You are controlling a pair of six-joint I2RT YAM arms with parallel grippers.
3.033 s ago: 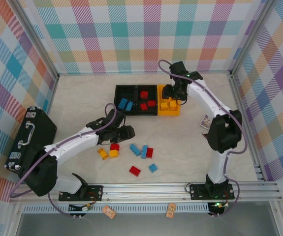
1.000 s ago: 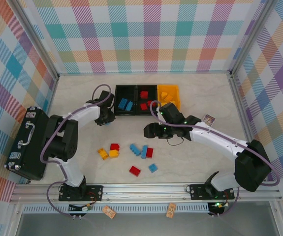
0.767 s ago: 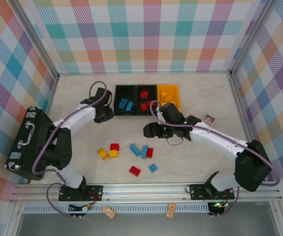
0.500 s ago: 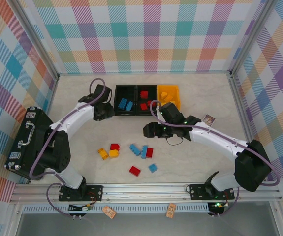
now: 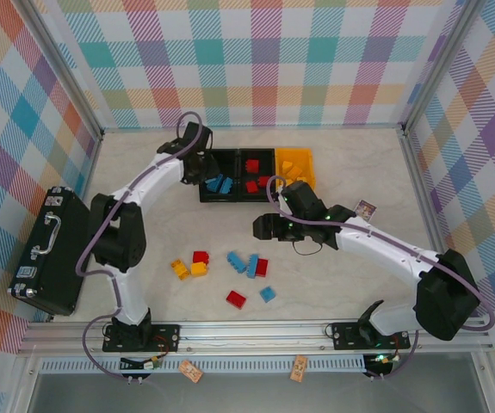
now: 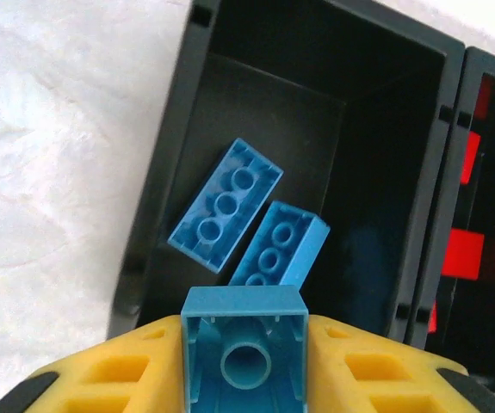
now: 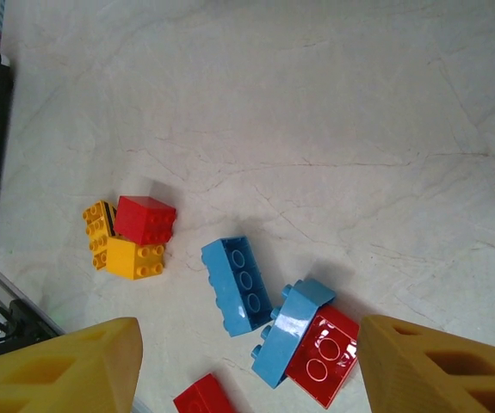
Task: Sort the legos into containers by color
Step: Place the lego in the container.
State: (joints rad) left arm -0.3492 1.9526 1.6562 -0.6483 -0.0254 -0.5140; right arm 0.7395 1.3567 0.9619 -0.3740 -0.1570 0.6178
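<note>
- Nearest the arm bases, well short of the containers, the loose legos lie scattered on the table. They are red, blue and yellow-orange bricks, not yet sorted.
- Between that scatter and the containers, the right gripper hovers. Its yellow fingers are spread wide with nothing between them, and its camera looks down on the bricks.
- Within the row of containers, the middle black bin holds red bricks and the yellow-orange bin holds yellow ones. The left black bin holds two blue bricks.
- Above the left black bin, the left gripper pinches a single blue brick between its fingers, hollow underside toward the wrist camera.
- The step in hand looks like the drop of this blue brick in with its like. The next move calls for the fingers to part while the brick is inside the bin's walls. The right arm could then go down on a loose brick.
- Three seconds earlier the left gripper was down at the scatter and the right one was over the yellow-orange bin.
- One second earlier the left gripper was just beside the left end of the containers, and the right one was about where it is now.
</note>
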